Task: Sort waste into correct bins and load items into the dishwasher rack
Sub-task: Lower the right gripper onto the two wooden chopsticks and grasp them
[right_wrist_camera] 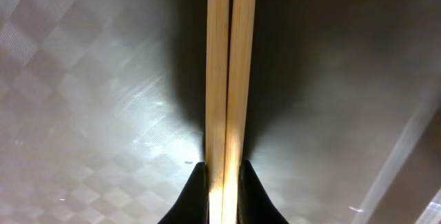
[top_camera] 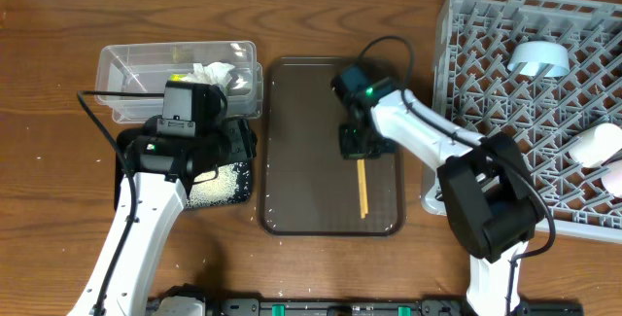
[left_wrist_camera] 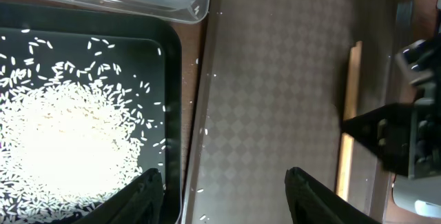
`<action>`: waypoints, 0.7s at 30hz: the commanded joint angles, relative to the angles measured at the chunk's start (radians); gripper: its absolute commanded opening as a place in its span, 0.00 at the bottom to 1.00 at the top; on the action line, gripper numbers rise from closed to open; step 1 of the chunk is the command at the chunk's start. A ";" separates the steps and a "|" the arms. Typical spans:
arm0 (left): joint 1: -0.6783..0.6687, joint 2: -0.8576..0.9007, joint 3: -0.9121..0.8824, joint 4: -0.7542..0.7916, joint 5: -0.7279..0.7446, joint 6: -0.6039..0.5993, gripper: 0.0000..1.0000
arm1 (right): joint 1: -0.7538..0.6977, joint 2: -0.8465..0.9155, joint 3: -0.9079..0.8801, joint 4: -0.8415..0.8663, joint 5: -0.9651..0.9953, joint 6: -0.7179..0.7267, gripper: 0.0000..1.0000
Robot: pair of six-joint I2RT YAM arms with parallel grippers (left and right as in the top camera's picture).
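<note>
While the grey dishwasher rack [top_camera: 544,112] stands at the far right with a pale cup [top_camera: 539,58] in it, the right arm [top_camera: 428,141] bends at its elbow beside the rack and stretches out over the brown serving tray [top_camera: 301,160], wrist turned downward. The right gripper [right_wrist_camera: 224,195] is pinched narrow on the pair of chopsticks [right_wrist_camera: 229,79], with its fingers [right_wrist_camera: 195,193] pressed against either side. Whether the sticks are off the tray I cannot tell. The clear tub [top_camera: 136,63] holds the crumpled tissue [top_camera: 219,73]. Nearer the robot, the left gripper [left_wrist_camera: 224,196] hangs spread wide and empty above the right rim of the black tray [left_wrist_camera: 172,114], beside the heaped rice grains [left_wrist_camera: 69,134].
</note>
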 commanded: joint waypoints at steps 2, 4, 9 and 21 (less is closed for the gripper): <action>0.004 -0.005 0.005 -0.003 -0.007 -0.001 0.60 | -0.018 -0.006 0.094 -0.075 0.010 -0.054 0.04; 0.004 -0.005 0.005 -0.002 -0.007 -0.001 0.60 | -0.017 -0.009 0.100 -0.090 0.010 -0.056 0.05; 0.004 -0.004 0.005 -0.002 -0.007 -0.001 0.60 | -0.017 -0.008 0.084 -0.074 0.040 -0.056 0.23; 0.004 -0.002 0.005 -0.002 -0.007 -0.001 0.60 | -0.017 -0.008 0.059 -0.066 0.040 -0.049 0.40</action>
